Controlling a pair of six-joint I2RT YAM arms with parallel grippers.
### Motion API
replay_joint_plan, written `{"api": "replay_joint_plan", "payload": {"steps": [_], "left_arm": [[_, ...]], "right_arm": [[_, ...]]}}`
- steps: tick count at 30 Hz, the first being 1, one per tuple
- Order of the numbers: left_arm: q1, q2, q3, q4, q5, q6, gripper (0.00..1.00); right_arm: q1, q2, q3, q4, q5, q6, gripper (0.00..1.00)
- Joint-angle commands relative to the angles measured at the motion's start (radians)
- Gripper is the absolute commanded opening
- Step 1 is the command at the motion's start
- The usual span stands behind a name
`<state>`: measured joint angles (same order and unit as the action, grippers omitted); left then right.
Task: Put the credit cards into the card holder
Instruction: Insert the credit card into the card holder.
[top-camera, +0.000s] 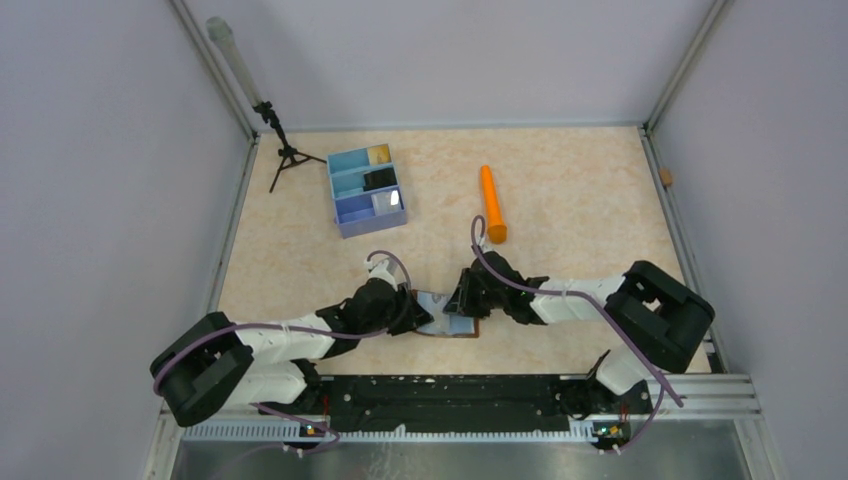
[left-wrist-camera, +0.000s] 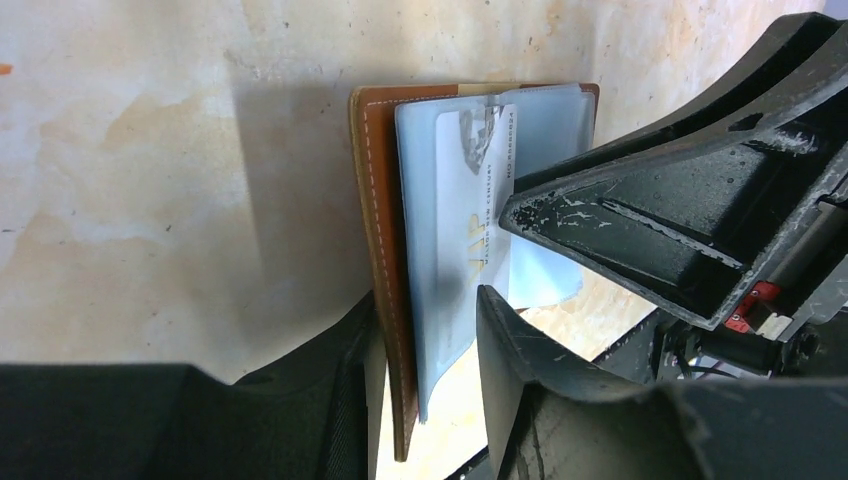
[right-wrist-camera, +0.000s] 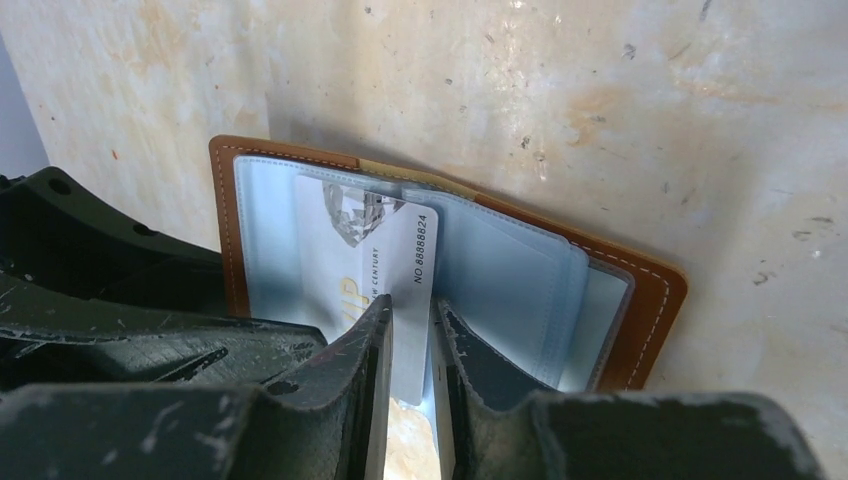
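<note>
Your right gripper (right-wrist-camera: 410, 320) pinches the white card (right-wrist-camera: 385, 250), marked "VIP" and "NO.88888824", against the open card holder (right-wrist-camera: 645, 300) that your left gripper (left-wrist-camera: 428, 300) straddles, partly open, with the blue tray (top-camera: 345, 215) well beyond.

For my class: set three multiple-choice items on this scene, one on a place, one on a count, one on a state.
1. The orange tube lies: A right of the tray; B inside it; C under an arm.
2. The tray's compartments number: A two; B three; C five.
3. The right gripper is: A open; B shut on a white card; C shut on the tube.
Answers: A, the top view shows it right of the tray; B, two dividers make three; B, its fingers pinch the card.
</note>
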<state>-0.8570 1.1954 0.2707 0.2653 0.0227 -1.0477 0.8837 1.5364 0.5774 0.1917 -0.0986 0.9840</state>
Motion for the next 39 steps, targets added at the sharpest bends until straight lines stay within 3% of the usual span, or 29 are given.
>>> {"api": "replay_joint_plan", "payload": {"steps": [1, 39], "left_arm": [[0.003, 0.033, 0.010, -0.070, 0.018, 0.046, 0.42], [0.004, 0.086, -0.005, 0.012, 0.101, 0.114, 0.33]], "right_arm": [[0.025, 0.036, 0.039, -0.040, 0.001, -0.030, 0.20], [0.054, 0.067, 0.030, 0.240, -0.125, 0.129, 0.18]]}}
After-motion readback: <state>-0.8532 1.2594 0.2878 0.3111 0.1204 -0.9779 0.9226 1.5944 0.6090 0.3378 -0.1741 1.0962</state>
